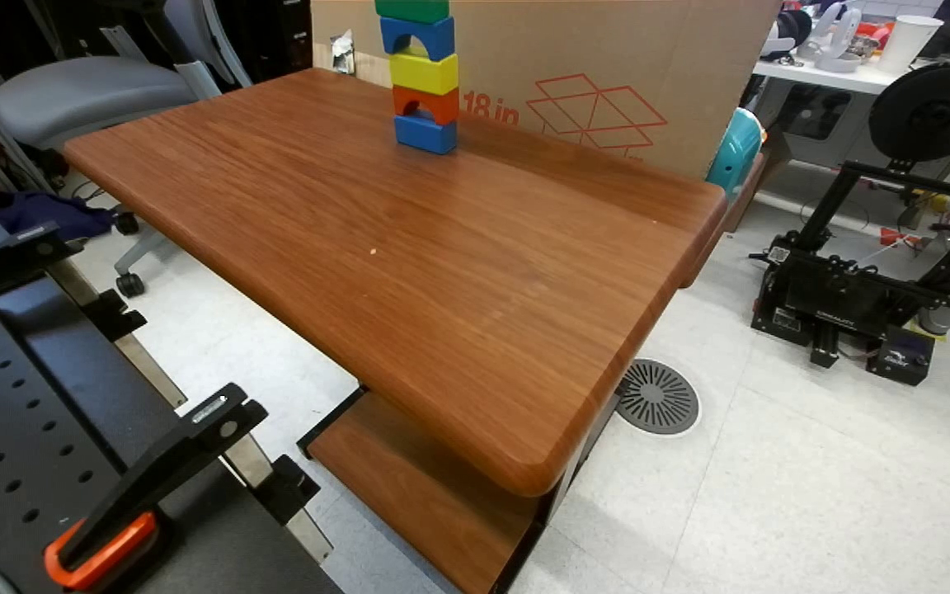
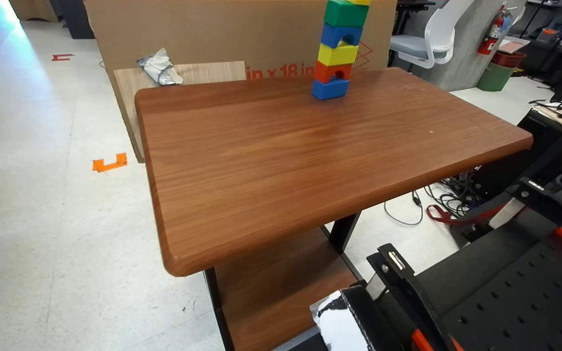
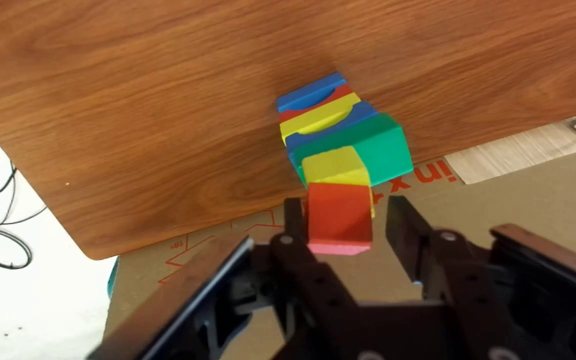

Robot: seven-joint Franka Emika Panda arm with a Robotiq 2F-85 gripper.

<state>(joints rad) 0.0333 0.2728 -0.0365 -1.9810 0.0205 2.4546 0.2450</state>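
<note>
A tower of coloured blocks stands on the brown wood table (image 1: 475, 272), also in an exterior view (image 2: 261, 161). From the bottom come a blue block (image 1: 425, 134), a red arch block (image 2: 332, 71), a yellow block (image 2: 338, 55), a blue arch block (image 2: 341, 35) and a green block (image 2: 345, 13). Above these, the wrist view shows a yellow block (image 3: 338, 165) and a red block (image 3: 339, 215) at the top. My gripper (image 3: 346, 216) is open around the red block. The left finger is close against it; a gap shows at the right finger. The exterior views cut off the tower's top and gripper.
A large cardboard sheet or box (image 1: 590, 49) stands behind the table, close to the tower; it also shows in an exterior view (image 2: 203, 34). Crumpled silver foil (image 2: 160, 68) lies by it. A black perforated platform (image 1: 21, 445) with clamps faces the table's near side.
</note>
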